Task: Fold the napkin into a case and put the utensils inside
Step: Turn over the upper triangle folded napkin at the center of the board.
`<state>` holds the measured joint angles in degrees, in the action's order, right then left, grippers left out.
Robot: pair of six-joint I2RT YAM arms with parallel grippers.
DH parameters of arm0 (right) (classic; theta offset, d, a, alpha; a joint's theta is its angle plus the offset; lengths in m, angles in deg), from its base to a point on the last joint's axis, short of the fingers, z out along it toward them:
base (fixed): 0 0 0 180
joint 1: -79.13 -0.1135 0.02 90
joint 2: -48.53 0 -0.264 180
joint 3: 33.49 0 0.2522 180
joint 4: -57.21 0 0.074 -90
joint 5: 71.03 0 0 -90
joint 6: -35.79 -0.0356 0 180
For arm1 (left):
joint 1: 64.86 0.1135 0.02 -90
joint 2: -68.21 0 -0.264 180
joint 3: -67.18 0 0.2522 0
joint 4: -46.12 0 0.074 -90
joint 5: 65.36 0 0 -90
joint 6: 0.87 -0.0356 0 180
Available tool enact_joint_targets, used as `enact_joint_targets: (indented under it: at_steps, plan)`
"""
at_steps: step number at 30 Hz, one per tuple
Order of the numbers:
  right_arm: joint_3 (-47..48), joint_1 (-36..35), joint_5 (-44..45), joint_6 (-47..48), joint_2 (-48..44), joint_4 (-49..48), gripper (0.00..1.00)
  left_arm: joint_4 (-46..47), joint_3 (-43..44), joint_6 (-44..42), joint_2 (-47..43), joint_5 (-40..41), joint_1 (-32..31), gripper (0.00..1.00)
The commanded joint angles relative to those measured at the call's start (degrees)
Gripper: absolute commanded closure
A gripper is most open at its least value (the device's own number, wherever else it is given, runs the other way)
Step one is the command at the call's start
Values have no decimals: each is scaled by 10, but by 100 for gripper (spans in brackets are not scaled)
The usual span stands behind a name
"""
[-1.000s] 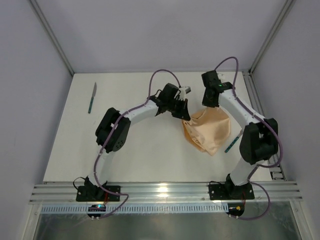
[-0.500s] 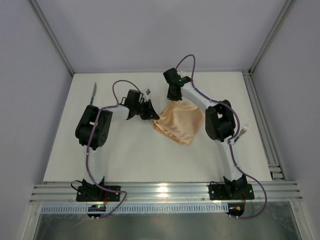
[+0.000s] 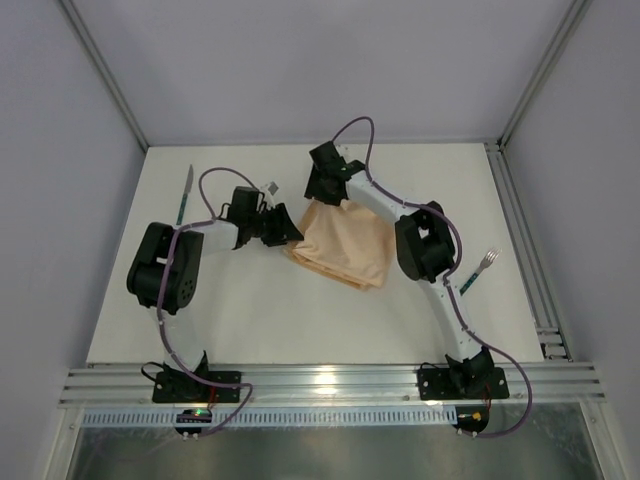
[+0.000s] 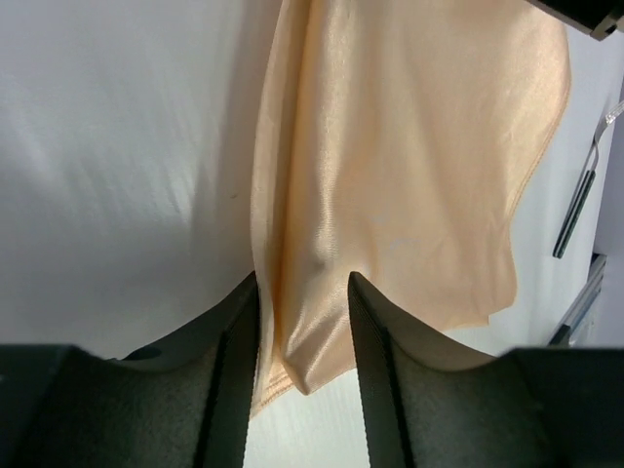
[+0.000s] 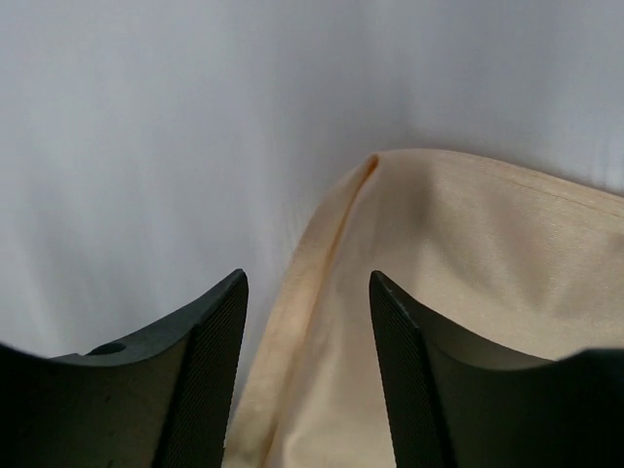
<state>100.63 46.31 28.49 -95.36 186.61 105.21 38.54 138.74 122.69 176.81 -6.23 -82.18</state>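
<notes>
Two claws stand parted, each with loose cloth between its fingers. The left claw point(image 4: 302, 283) straddles the nine o'clock edge of the napkin point(image 3: 340, 245), the right claw point(image 5: 307, 283) its eleven o'clock corner. The napkin lies rumpled mid-worktop point(image 3: 300, 310). The knife point(image 3: 184, 195) lies at ten o'clock, the fork point(image 3: 478, 270) at three.

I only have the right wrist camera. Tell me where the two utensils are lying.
Observer: The teal-handled silver fork lies near the right edge of the white table, apart from the peach-orange cloth napkin.
Operator: Now give me the knife.
Observer: The teal-handled silver knife lies near the table's far left corner, well away from the napkin.
Operator: Report the left gripper.
Observer: The left gripper is open, its jaws either side of the napkin's left edge.
</notes>
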Motion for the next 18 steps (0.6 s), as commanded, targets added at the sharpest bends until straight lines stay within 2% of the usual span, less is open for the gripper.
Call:
enact_joint_targets:
  at_steps: [1,5,11,14,16,18]
  plan:
    - [43,-17,-34,-1,-6,-51,41,-12,0,-31,-38,25,14,56]
    - [42,-23,-30,18,-46,-44,38,-49,5,-59,-46,37,17,53]
    - [-61,-23,16,47,-165,-19,36,-102,29,-99,-44,65,16,52]
    - [-178,-13,33,44,-268,-28,37,-110,32,-132,-76,92,16,51]
    - [-290,-6,36,39,-349,-50,37,-117,33,-164,-112,116,15,52]
    - [-388,6,31,34,-415,-58,44,-125,35,-184,-136,122,14,53]
